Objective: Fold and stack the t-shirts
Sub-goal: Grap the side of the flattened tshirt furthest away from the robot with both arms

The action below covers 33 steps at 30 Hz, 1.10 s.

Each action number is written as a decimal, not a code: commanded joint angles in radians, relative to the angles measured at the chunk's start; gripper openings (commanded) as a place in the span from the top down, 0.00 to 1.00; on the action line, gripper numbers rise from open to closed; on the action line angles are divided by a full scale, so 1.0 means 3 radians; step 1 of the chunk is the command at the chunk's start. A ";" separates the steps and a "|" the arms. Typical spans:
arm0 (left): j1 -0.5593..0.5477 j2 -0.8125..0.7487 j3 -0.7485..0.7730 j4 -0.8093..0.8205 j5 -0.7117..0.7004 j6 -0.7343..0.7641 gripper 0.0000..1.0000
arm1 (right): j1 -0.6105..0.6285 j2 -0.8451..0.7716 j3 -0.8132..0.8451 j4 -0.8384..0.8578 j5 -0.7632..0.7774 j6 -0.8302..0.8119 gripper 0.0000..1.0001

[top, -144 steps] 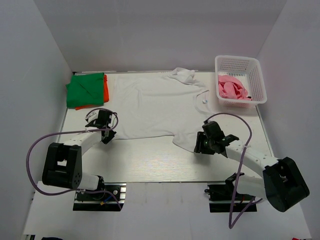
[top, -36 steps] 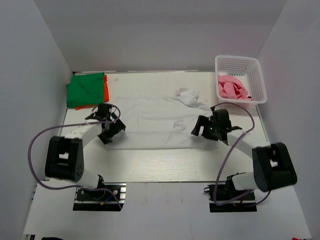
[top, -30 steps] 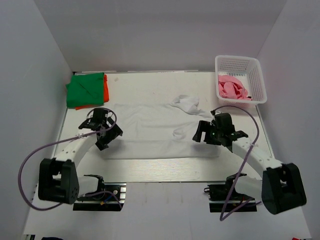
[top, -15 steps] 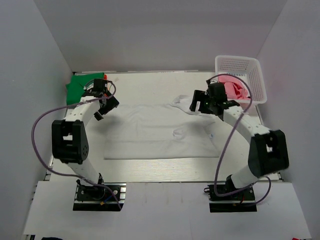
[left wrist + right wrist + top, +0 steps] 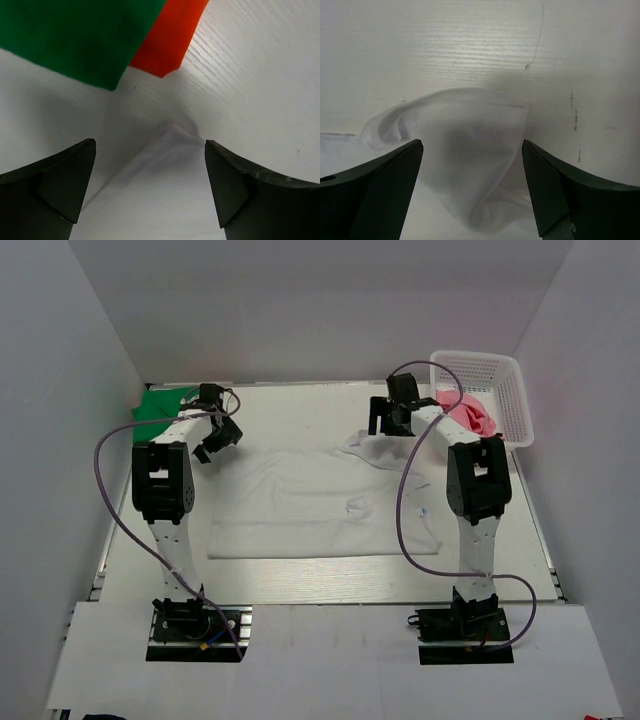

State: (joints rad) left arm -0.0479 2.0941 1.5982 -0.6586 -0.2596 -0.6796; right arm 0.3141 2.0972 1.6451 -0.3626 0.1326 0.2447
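The white t-shirt (image 5: 320,505) lies mid-table as a wide flat band, with a bunched sleeve (image 5: 375,448) at its far right. My left gripper (image 5: 217,439) hangs open over the shirt's far left corner (image 5: 167,165), nothing between the fingers. My right gripper (image 5: 388,424) is open above the bunched sleeve (image 5: 470,150), also empty. In the far left corner lies the folded green t-shirt (image 5: 158,410) on the orange one (image 5: 170,35). The pink t-shirt (image 5: 468,415) is crumpled in the basket.
A white lattice basket (image 5: 480,365) stands at the far right corner, next to my right arm. White walls close in the table on the left, the back and the right. Purple cables loop from both arms above the table.
The white shirt went from spread flat to a folded band pulled toward the near edge. Both grippers then swung from its near corners out to its far corners, and are now open.
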 commanded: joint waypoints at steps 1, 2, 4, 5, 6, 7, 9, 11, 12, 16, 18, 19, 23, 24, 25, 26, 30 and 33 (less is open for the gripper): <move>0.0001 0.0101 0.0205 -0.0106 -0.0101 0.0071 0.00 | -0.0019 0.0234 0.0396 -0.0269 0.0126 -0.0049 0.15; 0.0001 0.0177 0.0256 -0.0106 -0.0101 0.0102 0.02 | -0.0014 0.0255 0.0427 -0.0284 0.0136 -0.0034 0.18; 0.0001 0.0249 0.0333 -0.0106 -0.0015 0.0102 0.05 | -0.0030 0.0275 0.0402 -0.0289 0.0136 -0.0028 0.23; 0.0001 0.0250 0.0333 -0.0106 -0.0014 0.0102 0.09 | -0.0030 0.0286 0.0397 -0.0284 0.0146 -0.0023 0.23; 0.0001 0.0290 0.0333 -0.0106 0.0021 0.0102 0.09 | -0.0030 0.0291 0.0391 -0.0300 0.0192 -0.0013 0.23; 0.0001 0.0291 0.0333 -0.0106 0.0022 0.0133 0.11 | -0.0035 0.0306 0.0371 -0.0335 0.0238 0.0012 0.23; 0.0001 0.0291 0.0257 -0.0106 0.0052 0.0133 0.16 | -0.0055 0.0306 0.0335 -0.0336 0.0381 0.0099 0.21; 0.0001 0.0255 0.0150 -0.0045 0.0052 0.0133 0.20 | -0.0086 0.0321 0.0289 -0.0290 0.0351 0.0110 0.19; 0.0001 0.0255 0.0149 -0.0044 0.0052 0.0133 0.27 | -0.0076 0.0332 0.0284 -0.0259 0.0330 0.0120 0.18; 0.0001 0.0255 0.0149 -0.0044 0.0083 0.0133 0.41 | -0.0142 0.0388 0.0310 -0.0157 0.0101 0.0176 0.18; 0.0001 0.0290 0.0149 -0.0044 0.0083 0.0133 0.50 | -0.0168 0.0408 0.0264 -0.0044 -0.0123 0.0186 0.20; 0.0001 0.0291 0.0149 -0.0075 0.0083 0.0133 0.54 | -0.0183 0.0408 0.0259 -0.0004 -0.0186 0.0192 0.22; 0.0001 0.0388 0.0277 -0.0202 0.0083 0.0133 0.78 | -0.0265 0.0480 0.0259 0.0129 -0.0396 0.0263 0.38; 0.0001 0.0418 0.0277 -0.0203 0.0083 0.0133 0.84 | -0.0265 0.0526 0.0264 0.0145 -0.0527 0.0263 0.44; 0.0001 0.0419 0.0277 -0.0203 0.0083 0.0163 0.91 | -0.0285 0.0546 0.0289 0.0165 -0.0615 0.0268 0.48; 0.0001 0.0383 0.0277 -0.0203 0.0083 0.0164 0.91 | -0.0295 0.0557 0.0299 0.0160 -0.0697 0.0268 0.51; 0.0001 0.0322 0.0241 -0.0126 0.0114 0.0230 0.97 | -0.0296 0.0623 0.0320 0.0334 -0.0897 0.0212 0.78; 0.0001 0.0321 0.0241 -0.0095 0.0114 0.0291 1.00 | -0.0301 0.0654 0.0350 0.0583 -0.0948 0.0074 0.87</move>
State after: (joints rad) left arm -0.0479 2.1853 1.6768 -0.6777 -0.2508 -0.6167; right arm 0.2207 2.2677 1.7241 -0.2844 -0.0910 0.3016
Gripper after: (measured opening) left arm 0.119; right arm 0.140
